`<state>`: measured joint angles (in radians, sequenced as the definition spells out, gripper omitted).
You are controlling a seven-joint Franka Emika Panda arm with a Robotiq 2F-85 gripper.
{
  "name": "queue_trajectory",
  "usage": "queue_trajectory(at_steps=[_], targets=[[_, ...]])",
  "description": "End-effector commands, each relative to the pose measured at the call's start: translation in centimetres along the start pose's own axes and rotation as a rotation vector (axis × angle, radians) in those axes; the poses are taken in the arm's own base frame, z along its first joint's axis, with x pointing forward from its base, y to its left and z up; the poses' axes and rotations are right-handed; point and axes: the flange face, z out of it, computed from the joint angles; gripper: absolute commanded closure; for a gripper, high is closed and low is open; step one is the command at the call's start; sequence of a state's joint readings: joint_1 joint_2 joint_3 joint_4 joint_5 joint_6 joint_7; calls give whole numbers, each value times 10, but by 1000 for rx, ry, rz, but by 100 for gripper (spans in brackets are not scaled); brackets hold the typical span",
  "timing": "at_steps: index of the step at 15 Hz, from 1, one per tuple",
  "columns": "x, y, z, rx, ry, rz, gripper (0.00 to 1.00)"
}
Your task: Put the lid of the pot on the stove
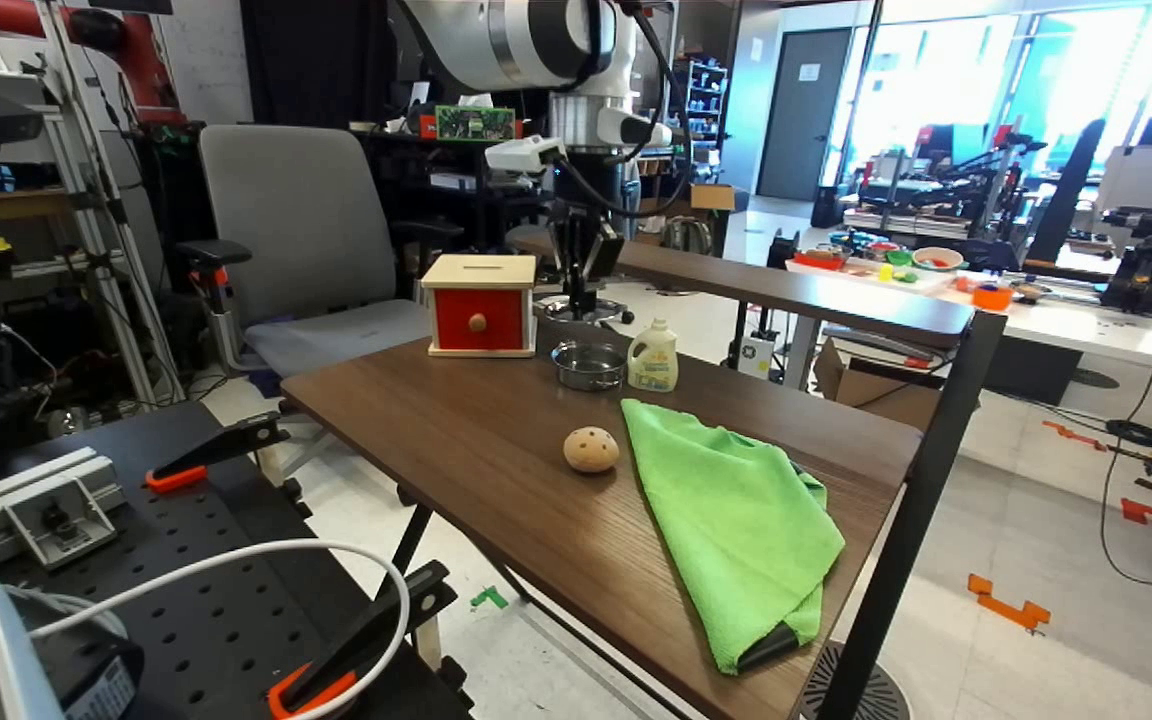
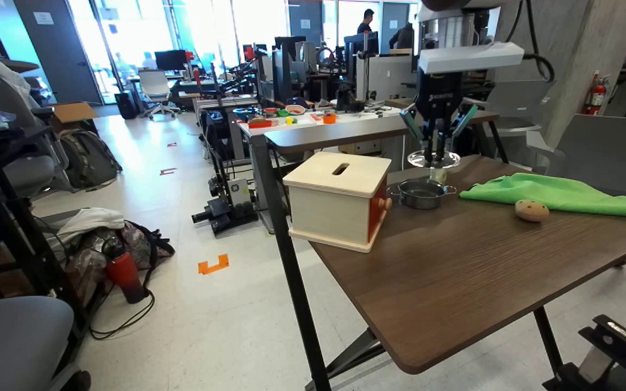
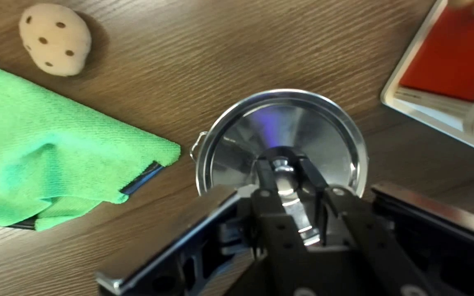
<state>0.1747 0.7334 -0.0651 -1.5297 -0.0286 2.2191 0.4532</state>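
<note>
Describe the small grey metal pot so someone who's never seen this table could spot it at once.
On the brown wooden table, find the pale wooden box with a red front. In an exterior view, the round grey metal pot stands between that box and a pale yellow handled bottle. Unlike the shiny metal lid in the black pincer, it has an open top and side handles.

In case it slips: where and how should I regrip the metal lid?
Probably by its central knob, from straight above, as the gripper holds it: the knob is narrow and stands up, while the metal lid is broad, round and roughly level.
</note>
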Motion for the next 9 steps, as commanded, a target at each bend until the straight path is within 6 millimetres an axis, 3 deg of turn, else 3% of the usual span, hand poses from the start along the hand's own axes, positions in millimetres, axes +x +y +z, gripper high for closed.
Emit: queue_trajectory(at_steps=[1, 5, 9], targets=[[-47, 27, -34, -20, -17, -59, 95], [-89, 50, -26, -12, -30, -27, 95], [-122, 64, 11, -9, -26, -4, 95]])
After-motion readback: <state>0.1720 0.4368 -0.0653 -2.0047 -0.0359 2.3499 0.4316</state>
